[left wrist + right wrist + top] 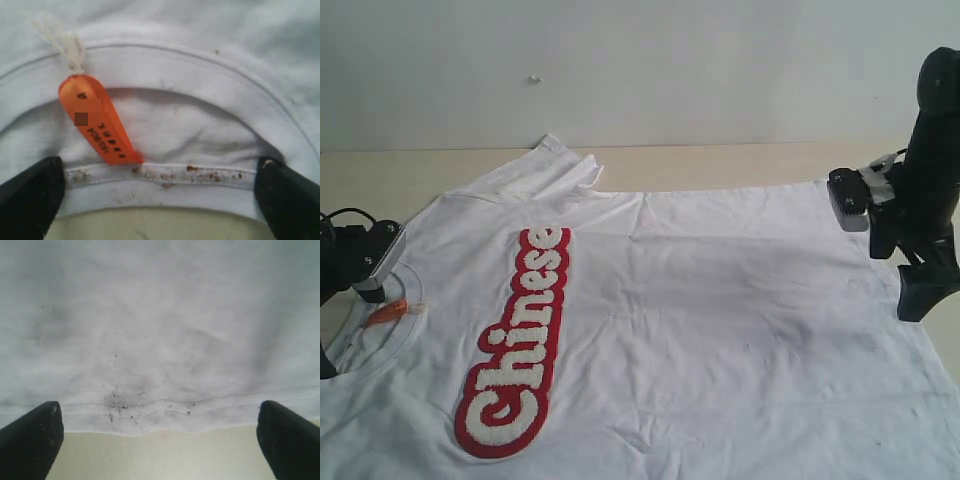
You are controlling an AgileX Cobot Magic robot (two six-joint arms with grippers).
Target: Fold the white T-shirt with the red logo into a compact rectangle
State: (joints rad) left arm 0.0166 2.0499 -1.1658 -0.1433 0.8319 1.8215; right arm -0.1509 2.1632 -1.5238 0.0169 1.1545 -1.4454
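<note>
**A:** Where does the white T-shirt (720,300) lie?

**B:** It is spread front up over the tabletop (720,165) and fills most of the exterior view. Its collar (175,60) is at the left edge of the frame and its hem (150,407) is at the right. One sleeve lies rumpled at the upper left.

**A:** And the red logo (515,345)?

**B:** It is in the lower left of the frame, a long strip slanting up toward the middle, and it reads "Chinese".

**A:** What about the left end effector (160,202)?

**B:** It is released, with the jaws spread wide at the collar. One dark fingertip (30,200) stands at each side of a stretch of the collar band, and nothing is clamped. The orange tag (100,120) hangs from a white string and lies across the neck opening, its tip touching that band. Brown specks run along the band's seam.

**A:** And the right end effector (160,440)?

**B:** It is also released, at the right edge of the frame. Its fingertips (287,440) stand wide apart at the stitched hem, with bare tabletop past the cloth's edge. I cannot tell whether they touch the cloth.
</note>
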